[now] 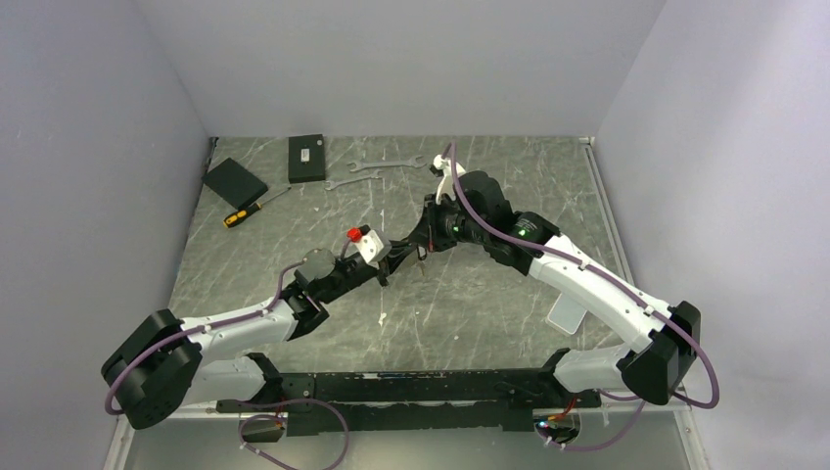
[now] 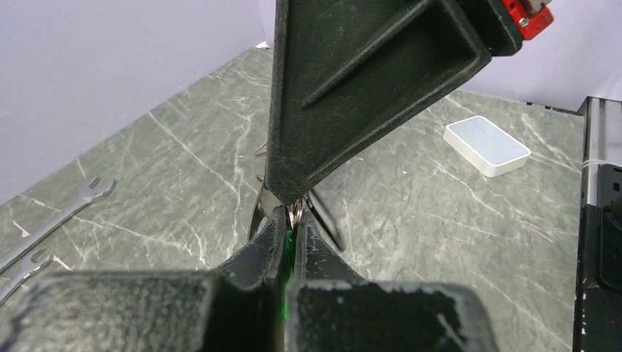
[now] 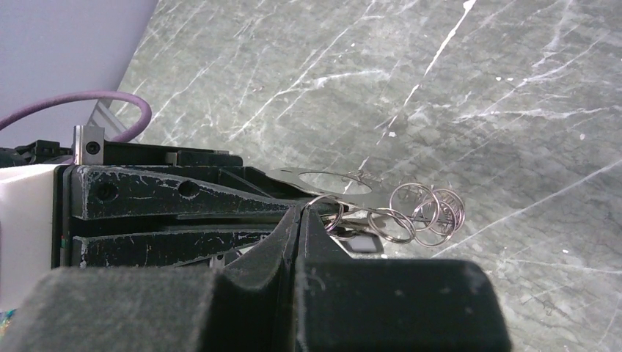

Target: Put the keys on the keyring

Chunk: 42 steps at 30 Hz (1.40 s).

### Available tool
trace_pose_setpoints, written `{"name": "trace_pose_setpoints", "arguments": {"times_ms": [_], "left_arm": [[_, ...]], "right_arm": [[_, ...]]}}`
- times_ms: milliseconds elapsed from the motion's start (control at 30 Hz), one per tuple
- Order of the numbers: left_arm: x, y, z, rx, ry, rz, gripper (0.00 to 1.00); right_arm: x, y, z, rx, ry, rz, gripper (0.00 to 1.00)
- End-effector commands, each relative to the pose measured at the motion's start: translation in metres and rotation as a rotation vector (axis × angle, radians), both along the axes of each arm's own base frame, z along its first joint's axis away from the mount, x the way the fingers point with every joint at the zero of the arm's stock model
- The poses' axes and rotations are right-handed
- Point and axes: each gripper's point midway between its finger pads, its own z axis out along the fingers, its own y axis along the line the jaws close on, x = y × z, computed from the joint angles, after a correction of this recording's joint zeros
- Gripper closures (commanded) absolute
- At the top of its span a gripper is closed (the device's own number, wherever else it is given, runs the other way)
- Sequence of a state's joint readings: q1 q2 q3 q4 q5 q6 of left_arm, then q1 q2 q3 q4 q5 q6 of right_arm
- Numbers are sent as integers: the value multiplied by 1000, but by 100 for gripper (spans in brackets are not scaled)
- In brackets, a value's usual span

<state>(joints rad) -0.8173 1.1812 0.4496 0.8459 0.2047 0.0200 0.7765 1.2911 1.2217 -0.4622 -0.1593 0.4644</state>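
Observation:
My left gripper (image 1: 391,262) and right gripper (image 1: 423,247) meet tip to tip above the middle of the table. In the left wrist view the left gripper (image 2: 293,216) is shut on the keys, with the green tag (image 2: 290,246) showing between its fingers and small silvery rings at the tips. In the right wrist view the right gripper (image 3: 302,210) is shut on a thin wire loop of the keyring (image 3: 326,209). A flat silvery key (image 3: 330,182) and several small linked rings (image 3: 425,209) stick out beside it. A thin dark arc of the ring (image 2: 254,213) curves behind the left fingers.
Two silver wrenches (image 1: 387,164) lie at the back, and they also show in the left wrist view (image 2: 59,216). Two black boxes (image 1: 306,158) and a yellow-handled screwdriver (image 1: 245,212) are at the back left. A small white box (image 1: 568,315) lies by the right arm.

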Motion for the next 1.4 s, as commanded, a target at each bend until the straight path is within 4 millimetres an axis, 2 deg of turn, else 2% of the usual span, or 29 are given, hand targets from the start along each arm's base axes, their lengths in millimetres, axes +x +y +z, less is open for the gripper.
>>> {"name": "trace_pose_setpoints", "arguments": {"times_ms": [0,267,433,567,733,967,1033,1200,1367], "left_arm": [[1,-1,18,-1,-54,-3,100],[-3,-7,19,31,-64,-48,100],[-6,-15,10,94,-67,-94,100],[-1,-14,0,182,-80,-62,100],[8,-11,-4,303,-149,13,100],[2,-17,-11,461,-321,26,100],[-2,-19,-17,532,-373,19,100],[4,-17,-33,744,-493,110,100],[8,-15,-35,763,-502,158,100]], "right_arm": [[12,5,44,110,-105,-33,100],[30,-12,58,126,-134,-171,100],[40,-16,75,204,-138,-235,100],[49,-21,89,227,-153,-294,100],[59,-27,92,227,-112,-363,100],[76,-39,103,283,-84,-443,100],[79,-42,105,294,-75,-453,100],[84,-47,107,312,-51,-467,100],[82,-46,104,322,-35,-453,100]]}}
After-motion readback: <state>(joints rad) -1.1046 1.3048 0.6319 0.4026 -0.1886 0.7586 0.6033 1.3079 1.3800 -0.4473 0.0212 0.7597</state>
